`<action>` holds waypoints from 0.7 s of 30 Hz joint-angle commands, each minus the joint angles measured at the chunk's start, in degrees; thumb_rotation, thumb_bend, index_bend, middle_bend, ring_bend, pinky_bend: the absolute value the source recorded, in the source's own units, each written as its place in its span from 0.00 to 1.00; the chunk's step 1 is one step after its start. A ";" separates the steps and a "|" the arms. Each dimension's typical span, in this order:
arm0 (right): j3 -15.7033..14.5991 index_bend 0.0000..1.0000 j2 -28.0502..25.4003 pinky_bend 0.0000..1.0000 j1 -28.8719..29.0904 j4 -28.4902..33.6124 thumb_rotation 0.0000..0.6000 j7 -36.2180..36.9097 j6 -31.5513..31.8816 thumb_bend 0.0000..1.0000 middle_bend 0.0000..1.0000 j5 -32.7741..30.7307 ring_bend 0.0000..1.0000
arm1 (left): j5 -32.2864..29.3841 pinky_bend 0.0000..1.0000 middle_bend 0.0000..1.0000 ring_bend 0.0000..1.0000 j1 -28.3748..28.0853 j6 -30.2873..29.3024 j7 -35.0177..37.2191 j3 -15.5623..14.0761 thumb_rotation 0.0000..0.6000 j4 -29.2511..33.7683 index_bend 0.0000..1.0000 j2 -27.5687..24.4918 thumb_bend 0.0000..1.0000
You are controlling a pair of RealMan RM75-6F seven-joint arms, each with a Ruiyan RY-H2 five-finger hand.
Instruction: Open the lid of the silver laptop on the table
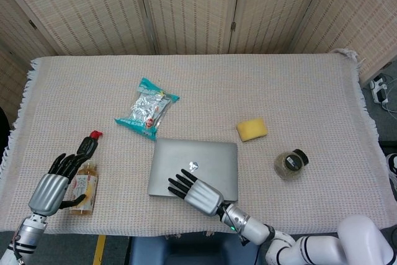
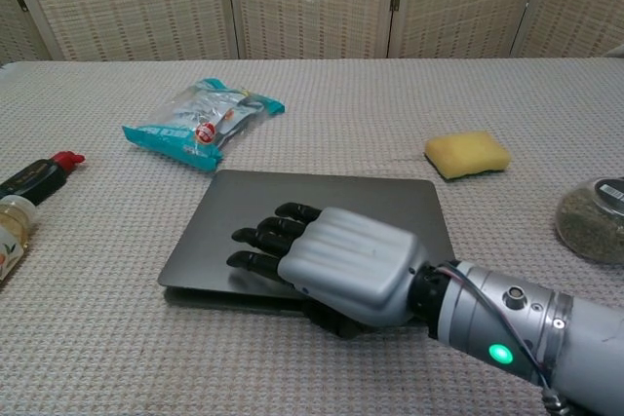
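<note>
The silver laptop (image 1: 205, 156) lies on the woven cloth near the table's front edge, its lid (image 2: 331, 207) tilted up a little at the front with a thin gap beneath. My right hand (image 2: 341, 265) grips the lid's front edge, dark fingers (image 2: 263, 241) flat on top and the thumb tucked under. The head view shows the same right hand (image 1: 192, 192) over the laptop's near half. My left hand (image 1: 53, 187) hovers at the front left with fingers apart, holding nothing, beside a tea bottle; the chest view does not show it.
A tea bottle (image 1: 84, 189) and a dark red-capped bottle (image 1: 89, 145) lie at the left. A teal snack bag (image 1: 147, 108) sits just behind the laptop's left corner. A yellow sponge (image 1: 251, 130) and a jar (image 1: 290, 164) lie to the right.
</note>
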State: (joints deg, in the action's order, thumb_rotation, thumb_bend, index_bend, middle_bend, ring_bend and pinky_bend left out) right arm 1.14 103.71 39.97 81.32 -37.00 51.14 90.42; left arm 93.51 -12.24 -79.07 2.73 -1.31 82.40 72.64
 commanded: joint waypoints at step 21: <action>4.19 0.00 2.77 0.00 0.71 2.01 1.00 -15.53 3.31 0.64 0.00 -6.82 0.00 | 9.85 0.00 0.17 0.15 -7.53 9.03 10.52 -7.45 1.00 -4.14 0.19 4.05 0.40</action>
State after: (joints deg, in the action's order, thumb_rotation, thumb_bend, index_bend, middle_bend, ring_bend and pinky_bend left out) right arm 5.29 106.48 40.61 83.30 -52.44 54.37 83.66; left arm 102.53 -18.70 -71.11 13.07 -8.15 77.91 76.44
